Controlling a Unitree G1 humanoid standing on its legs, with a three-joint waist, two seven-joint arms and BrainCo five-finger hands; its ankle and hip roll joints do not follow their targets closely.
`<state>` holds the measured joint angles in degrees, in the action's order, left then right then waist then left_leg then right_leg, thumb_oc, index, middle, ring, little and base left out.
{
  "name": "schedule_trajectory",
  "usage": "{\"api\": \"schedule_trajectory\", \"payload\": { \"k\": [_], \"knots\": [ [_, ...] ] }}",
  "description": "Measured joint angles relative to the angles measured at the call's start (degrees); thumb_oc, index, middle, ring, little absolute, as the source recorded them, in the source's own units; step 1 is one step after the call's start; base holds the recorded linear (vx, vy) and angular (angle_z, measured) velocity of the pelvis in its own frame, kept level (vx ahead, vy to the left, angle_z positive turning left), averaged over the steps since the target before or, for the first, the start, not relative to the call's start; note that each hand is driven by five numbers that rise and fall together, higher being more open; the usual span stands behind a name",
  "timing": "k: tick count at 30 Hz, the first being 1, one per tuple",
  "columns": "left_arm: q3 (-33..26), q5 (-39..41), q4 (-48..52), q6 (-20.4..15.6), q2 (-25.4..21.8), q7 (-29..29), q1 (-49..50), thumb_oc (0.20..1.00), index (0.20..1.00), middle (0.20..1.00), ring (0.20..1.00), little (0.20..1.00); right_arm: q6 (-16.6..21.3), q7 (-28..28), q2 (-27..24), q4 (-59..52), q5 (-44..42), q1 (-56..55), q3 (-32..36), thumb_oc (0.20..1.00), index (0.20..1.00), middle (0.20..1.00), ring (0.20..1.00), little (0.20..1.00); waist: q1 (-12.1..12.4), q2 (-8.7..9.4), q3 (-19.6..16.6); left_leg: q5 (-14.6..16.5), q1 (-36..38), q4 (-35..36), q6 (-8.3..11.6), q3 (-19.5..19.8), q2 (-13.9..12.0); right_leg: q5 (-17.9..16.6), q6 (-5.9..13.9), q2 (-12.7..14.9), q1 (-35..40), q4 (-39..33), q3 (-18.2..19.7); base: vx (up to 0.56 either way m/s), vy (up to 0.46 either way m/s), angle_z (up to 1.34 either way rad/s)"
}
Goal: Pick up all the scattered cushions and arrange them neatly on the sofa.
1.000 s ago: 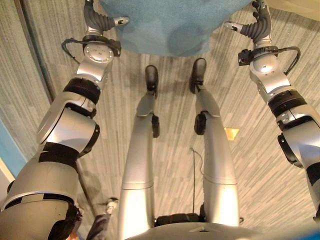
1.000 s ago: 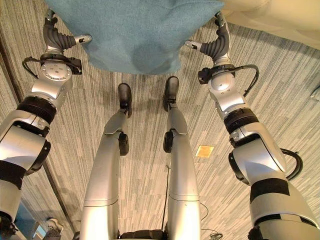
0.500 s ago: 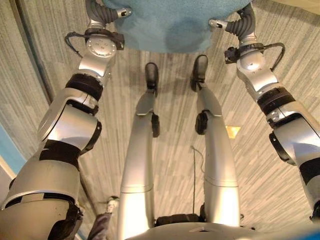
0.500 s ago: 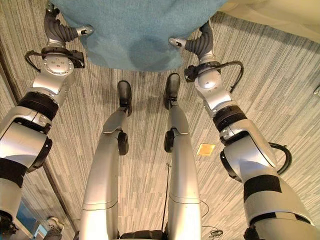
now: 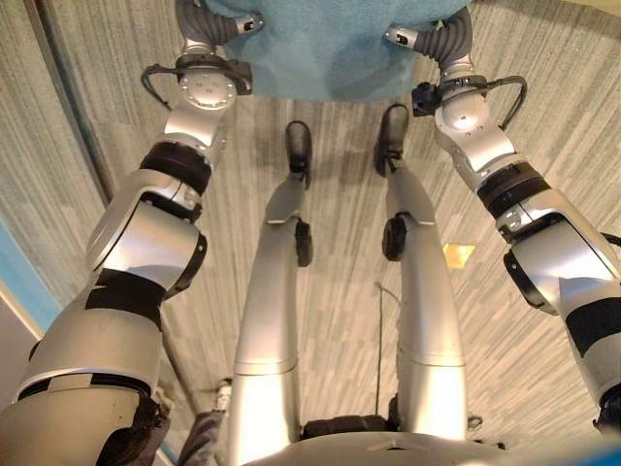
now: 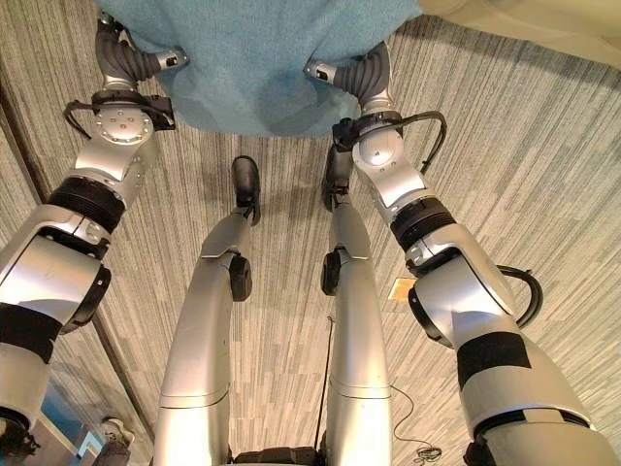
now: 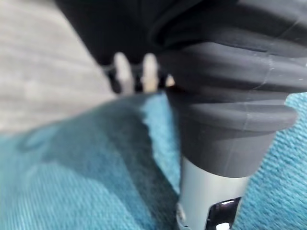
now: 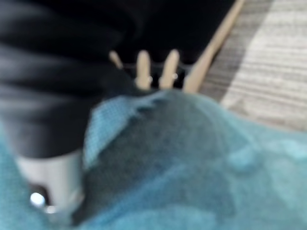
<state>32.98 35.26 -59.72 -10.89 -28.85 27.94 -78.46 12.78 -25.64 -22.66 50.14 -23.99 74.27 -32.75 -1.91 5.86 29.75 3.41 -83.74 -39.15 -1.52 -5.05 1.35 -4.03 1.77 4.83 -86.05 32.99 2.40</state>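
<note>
Right robot hand (image 6: 354,73) moved inward, starting to close on teal cushion (image 6: 257,58)

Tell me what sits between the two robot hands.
The teal fabric cushion spans between the left robot hand and right robot hand, seen in both eye views.

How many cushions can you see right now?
1. A teal cushion is up off the striped floor between the left hand and the right hand, one at each side edge. Others may lie outside these views.
</note>
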Motion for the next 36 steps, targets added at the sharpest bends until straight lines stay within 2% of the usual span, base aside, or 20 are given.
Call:
{"api": "schedule_trajectory", "payload": {
  "k": [1, 2, 8, 15, 25, 28, 29, 30, 31, 32, 33, 36],
  "knots": [
    [-0.08, 0.53, 0.0, -0.37, 0.44, 0.01, 0.02, 0.561, 0.561, 0.561, 0.561, 0.561, 0.0, -0.02, 0.05, -0.29, -0.17, -0.13, 0.55, 0.2, 0.2, 0.2, 0.2, 0.2, 0.09, -0.1, -0.07, -0.01, -0.15, -0.07, -0.01, -0.01, 0.01, 0.0, 0.0, 0.0, -0.14, 0.04, 0.0, 0.0, 0.034, 0.01],
    [-0.1, 2.07, 0.53, -0.94, 0.76, -0.01, 0.16, 0.2, 0.2, 0.2, 0.2, 0.2, 0.0, -0.06, 0.0, -0.98, -0.68, -0.3, 0.95, 0.2, 0.2, 0.2, 0.2, 0.2, 0.17, -0.33, -0.2, -0.05, -0.44, -0.12, -0.06, -0.03, 0.04, -0.02, 0.02, 0.02, -0.41, 0.05, 0.04, 0.0, 0.0, 0.0],
    [-1.02, 6.22, 4.49, -1.56, 0.87, -0.16, 1.92, 0.2, 0.2, 0.2, 0.2, 0.2, 0.01, -0.6, -0.22, -2.2, -1.1, -1.18, 3.1, 0.2, 0.2, 0.2, 0.2, 0.2, 0.93, -0.37, -0.22, -0.29, -0.51, -0.29, -0.44, -0.37, 0.04, -0.34, -0.01, 0.06, -0.6, 0.17, 0.32, 0.0, 0.0, 0.0],
    [-4.03, 7.04, 10.26, -2.41, 2.33, -0.13, 7.68, 0.2, 0.2, 0.2, 0.2, 0.2, -1.53, -0.99, -0.45, -5.69, -0.37, -4.39, 3.99, 0.2, 0.2, 0.2, 0.2, 0.2, 0.85, -0.37, -0.2, -0.82, 2.1, 1.06, -0.6, -0.55, 0.3, -0.73, 0.32, 0.31, 1.72, -0.49, 0.52, -0.02, -0.025, 0.02],
    [-8.73, 6.42, 24.99, -3.12, 5.32, -0.62, 28.44, 0.2, 0.2, 0.2, 0.2, 0.2, -2.01, 0.37, -1.17, -17.26, 4.95, -19.68, 8.57, 0.2, 0.2, 0.2, 0.2, 0.2, -1.45, -0.22, -0.4, -2.06, 18.77, 9.43, -0.31, -0.77, 0.58, -1.18, 0.47, 0.24, 17.13, -6.9, 0.6, -0.03, -0.056, -0.01],
    [-9.27, 5.71, 27.69, -3.33, 7.72, -2.62, 34.53, 0.2, 0.2, 0.2, 0.2, 0.2, -1.86, 1.07, -0.52, -23.54, 6.38, -29.26, 12.54, 0.2, 0.2, 0.2, 0.2, 0.2, -2.18, -0.19, -0.84, -2.23, 28.27, 13.05, 0.03, -0.54, 0.52, -0.39, 0.43, 0.18, 25.69, -8.7, 0.09, 0.0, -0.113, 0.0],
    [-9.32, 5.68, 28.37, -3.34, 8.03, -2.96, 35.38, 0.2, 0.2, 0.2, 0.2, 0.2, -1.8, 1.22, -0.5, -24.21, 6.37, -30.47, 13.19, 0.2, 0.2, 0.2, 0.2, 0.2, -2.35, -0.17, -1.43, -2.2, 29.1, 13.3, 0.07, -0.53, 0.52, 0.1, 0.37, 0.13, 26.58, -8.93, 0.07, 0.0, -0.13, 0.0],
    [-9.41, 5.61, 30.51, -3.24, 8.16, -3.74, 38.02, 0.2, 0.2, 0.2, 0.2, 0.2, -1.79, 2.39, 0.85, -25.91, 6.24, -34.17, 15.61, 0.2, 0.2, 0.2, 0.2, 0.2, -2.67, 0.2, -0.38, -2.23, 34.71, 15.09, 0.18, -0.39, 0.47, 0.36, -0.11, 0.01, 31.7, -9.85, -0.31, 0.0, 0.0, 0.0],
    [-9.32, 5.55, 30.66, -3.39, 8.65, -4.76, 40.07, 0.2, 0.2, 0.2, 0.2, 0.2, -1.34, 2.73, 1.21, -25.96, 6.22, -36.6, 15.63, 0.2, 0.2, 0.2, 0.2, 0.2, -3.13, 0.22, -1.87, -2.05, 36.44, 15.7, 0.43, -0.24, 0.29, 0.78, 0.27, -0.24, 33.42, -10.82, -0.36, 0.03, -0.077, -0.09],
    [-9.26, 5.02, 31.41, -3.8, 9.11, -6.07, 44.03, 0.2, 0.2, 0.2, 0.2, 0.2, -0.62, 3.1, 2.33, -27.15, 6.21, -41.24, 15.61, 0.2, 0.2, 0.2, 0.2, 0.2, -3.4, 0.26, -5.85, -1.53, 38.11, 17.07, 1.21, -0.19, 0.1, 1.16, -0.02, -0.46, 34.95, -11.96, -0.59, 0.02, -0.05, -0.16],
    [-9.24, 4.4, 31.44, -4.04, 9.64, -6.75, 45.23, 0.2, 0.2, 0.2, 0.2, 0.2, -0.03, 3.3, 1.91, -27.49, 6.2, -43.07, 15.59, 0.2, 0.2, 0.2, 0.2, 0.2, -3.58, 0.4, -7.52, -1.48, 39.12, 17.8, 1.3, -0.37, -0.18, 1.19, -0.01, -0.54, 35.76, -12.57, -0.83, -0.03, -0.081, -0.19],
    [-9.44, 4.04, 31.64, -4.27, 10.98, -9.11, 47.79, 0.2, 0.2, 0.2, 0.2, 0.2, 0.17, 4.3, 1.73, -28.72, 6.12, -47.33, 16.9, 0.2, 0.2, 0.2, 0.2, 0.2, -3.92, 0.39, -7.92, -1.73, 47.26, 20.52, 1.12, -0.74, -0.48, 1.38, 0.15, -0.76, 42.99, -13.83, -1.32, 0.02, -0.078, -0.11]
  ]
}}
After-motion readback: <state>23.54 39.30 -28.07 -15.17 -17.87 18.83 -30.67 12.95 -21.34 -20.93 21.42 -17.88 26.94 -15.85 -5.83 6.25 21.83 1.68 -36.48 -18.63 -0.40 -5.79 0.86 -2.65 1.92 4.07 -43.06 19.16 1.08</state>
